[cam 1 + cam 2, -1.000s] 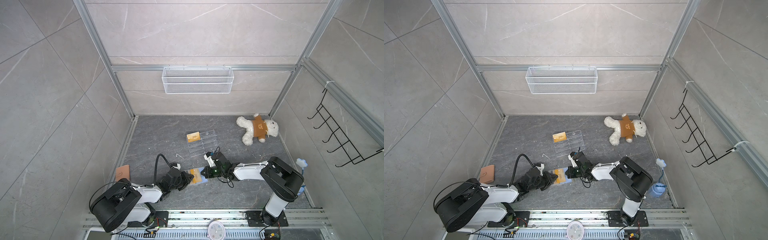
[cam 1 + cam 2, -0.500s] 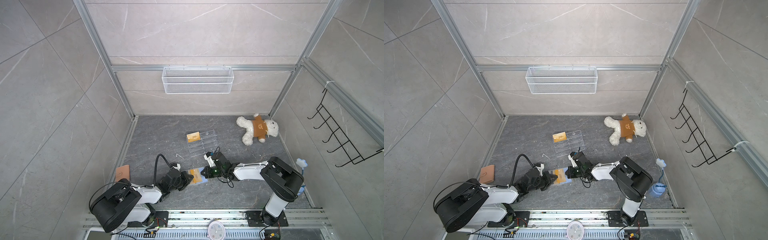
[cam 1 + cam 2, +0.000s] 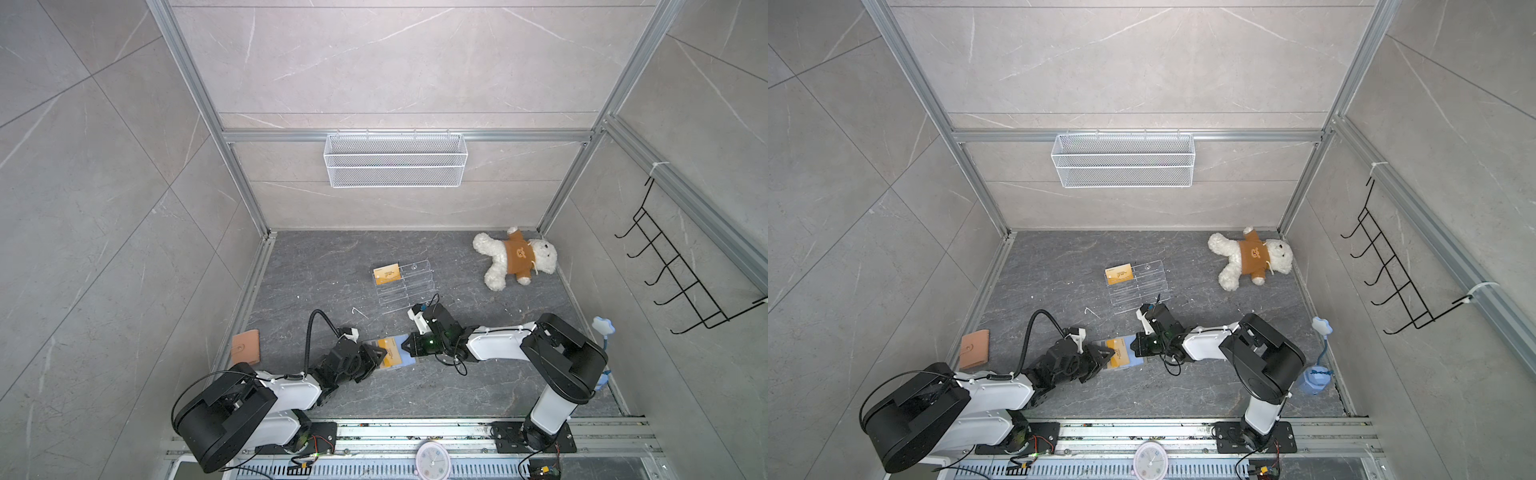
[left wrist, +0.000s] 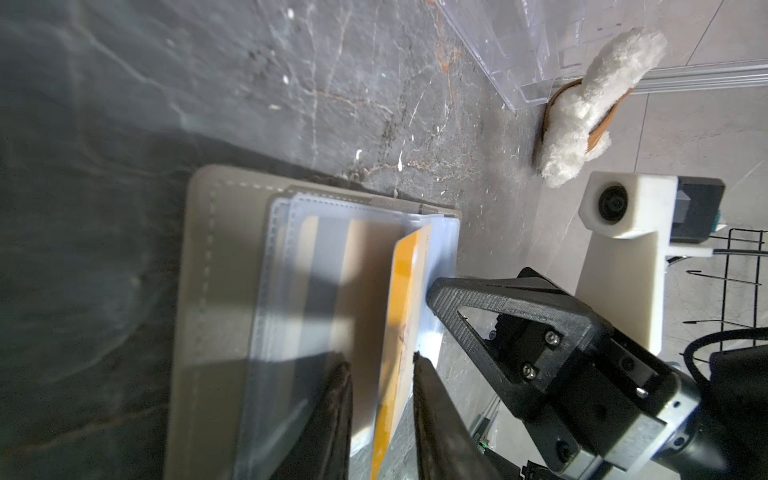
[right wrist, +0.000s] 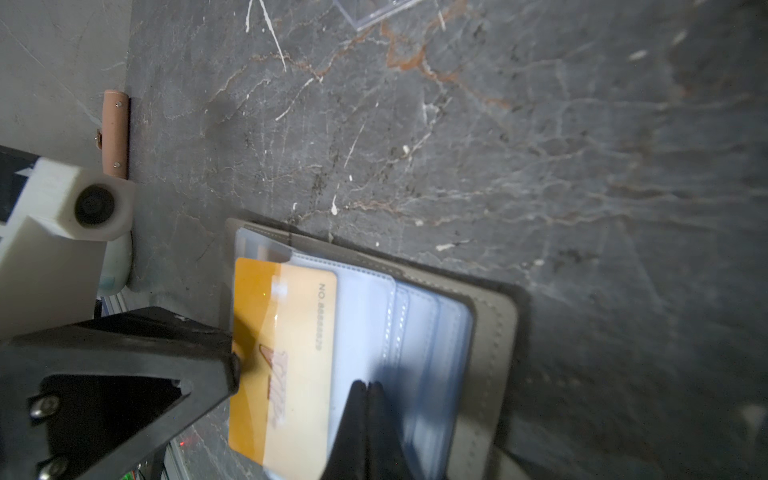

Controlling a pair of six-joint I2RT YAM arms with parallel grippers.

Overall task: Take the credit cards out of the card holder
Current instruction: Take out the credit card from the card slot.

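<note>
Left claw (image 3: 379,354), a black two-finger gripper, sits lower centre of the frame in both top views. It's nose to nose with the right claw (image 3: 405,344) over the flat grey fold-open card holder with pale blue sleeves (image 3: 408,363). A thin gold-orange plastic credit card (image 3: 388,353) lies on the holder between them. It's too small up here to read either set of jaws. A second gold card (image 3: 387,273) leans in the clear acrylic tiered stand (image 3: 409,289) mid-frame, so my guess is one's already out.

Left wrist view: the left claw's jaws stand apart, one finger (image 4: 336,415) on each side of the card's edge. There's a gap showing, so it's straddling the card, not clamped on it. The card looks partway out of its clear sleeve and tilted up off the grey cover. The right claw's tip sits just beside it, touching the sleeve.

Right wrist view: the right claw's jaws are together, tips on the blue sleeves beside the card. I can't tell if a sleeve layer is pinched between them.

What could go wrong, imo:
- With the grip loose, the card could drop back flat or slide back into its sleeve.
- If the jaws close a bit low, they'd grab sleeve plastic along with the card, and a pull would drag the whole holder.
- If the right claw lets up, nothing pins the holder down.
</note>
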